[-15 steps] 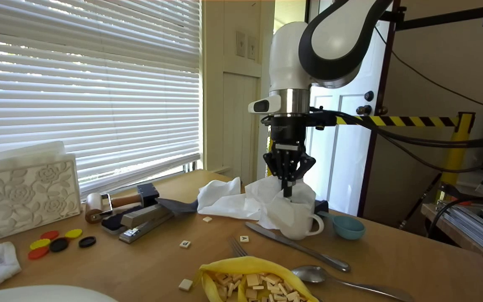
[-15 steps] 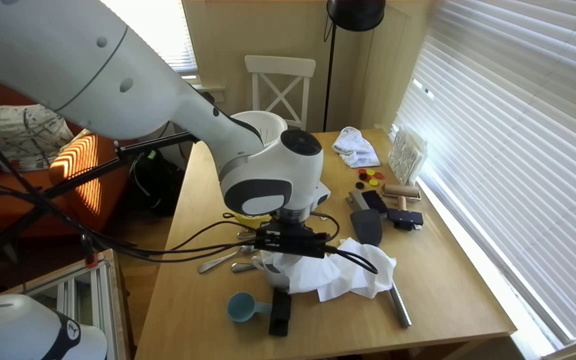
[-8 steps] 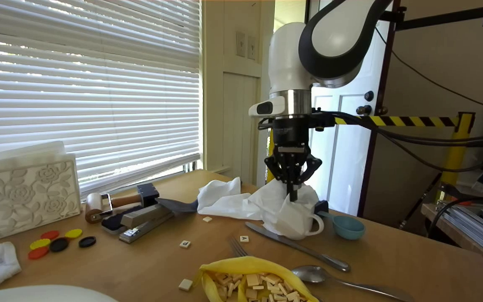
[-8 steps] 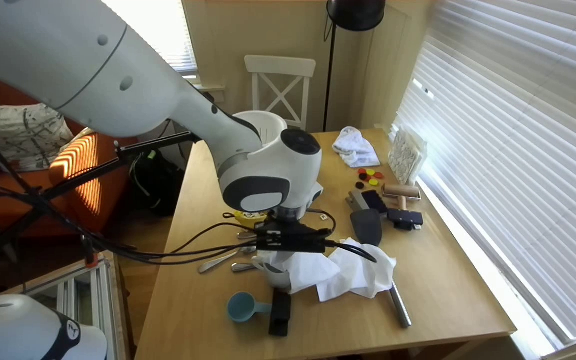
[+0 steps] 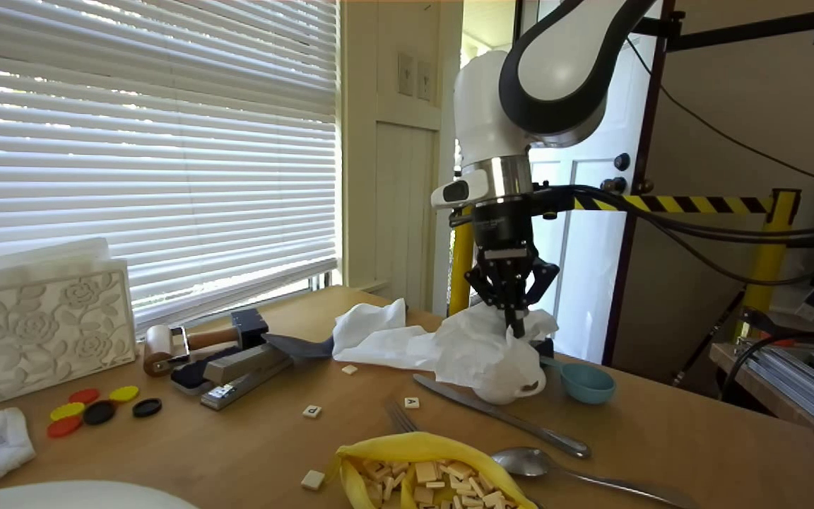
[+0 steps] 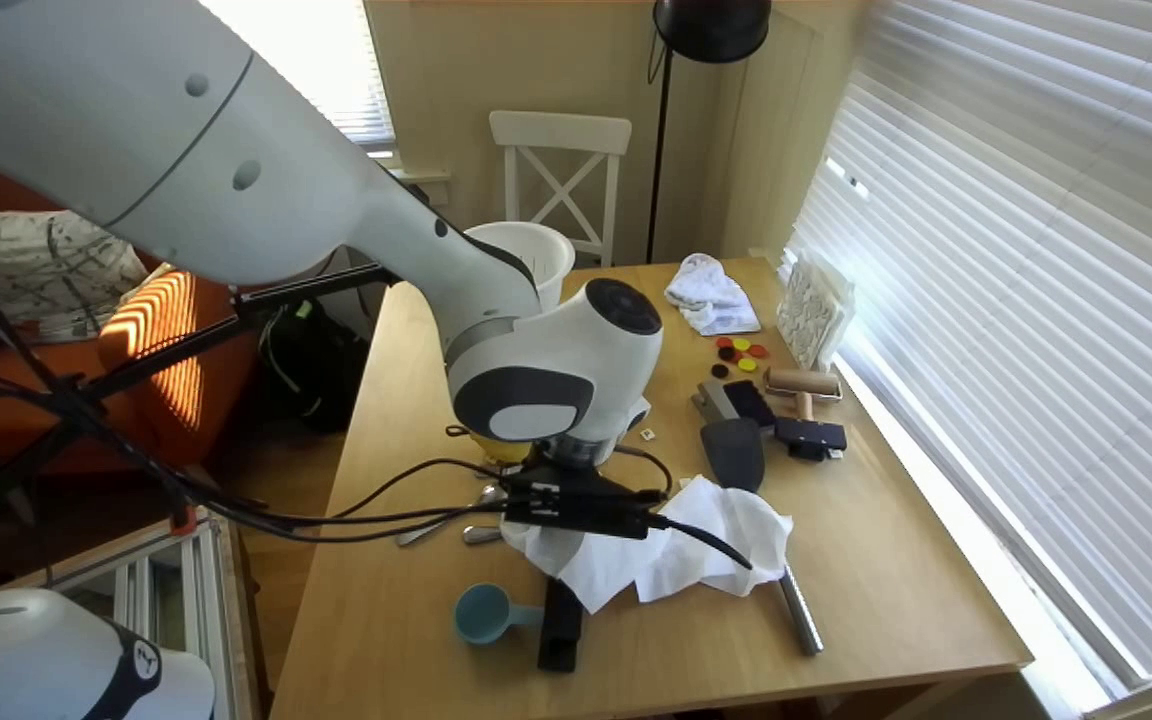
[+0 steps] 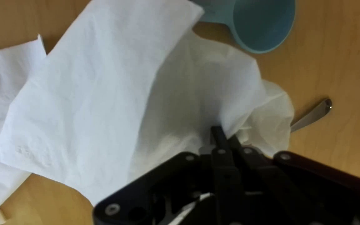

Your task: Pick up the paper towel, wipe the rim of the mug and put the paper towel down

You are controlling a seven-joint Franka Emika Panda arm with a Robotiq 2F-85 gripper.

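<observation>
Gripper [image 5: 516, 328] is pinched tight on the paper towel [image 5: 472, 346], which is kinda draped over the white mug [image 5: 497, 390].

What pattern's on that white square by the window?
The white square has a leafy flower pattern, clearest in an exterior view.

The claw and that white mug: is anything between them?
Yes, the paper towel. In an exterior view it is pinched in the claw and draped over the mug.
</observation>
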